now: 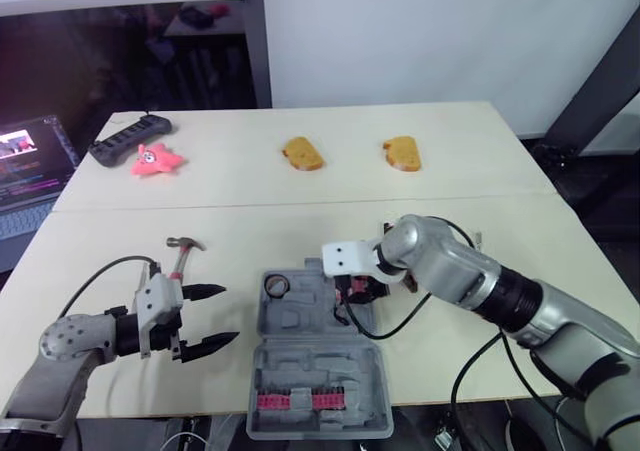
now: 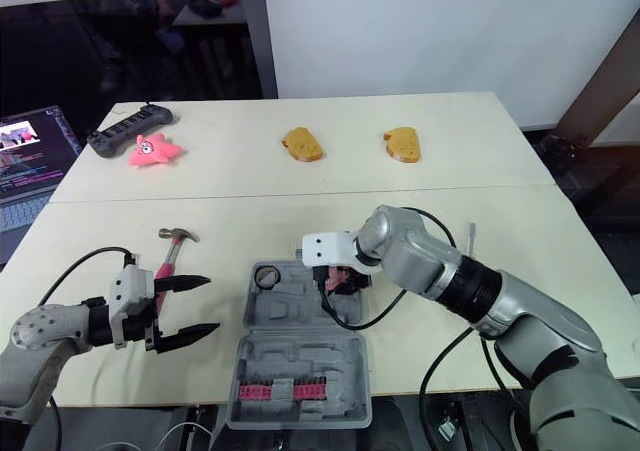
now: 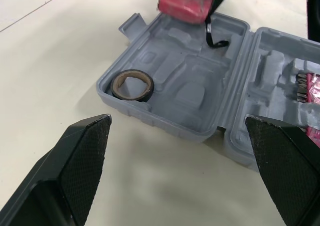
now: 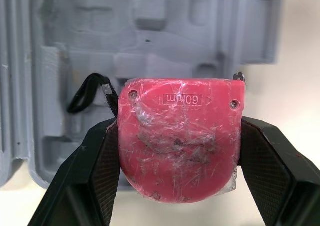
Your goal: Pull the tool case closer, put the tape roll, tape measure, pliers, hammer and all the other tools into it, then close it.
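The case (image 1: 310, 366) lies open on the bench with the tape roll (image 1: 277, 285) inside, the right tool (image 4: 178, 136) clamped on the tape measure (image 4: 180, 151) above it, the left tool (image 1: 228, 314) spread apart alongside, and the hammer (image 1: 180, 256) not yet packed.

— What does everything stand on?
— A pale wooden table (image 1: 250, 131), its top in two boards with a seam running left to right.
— And beyond it?
— A white wall (image 1: 420, 31) on the far right, a dark post (image 1: 257, 41) at its left edge, then a dim, cluttered area.
— Any light there?
— A laptop (image 1: 25, 161) screen glows at the left. Dark floor (image 1: 590, 186) lies to the right.
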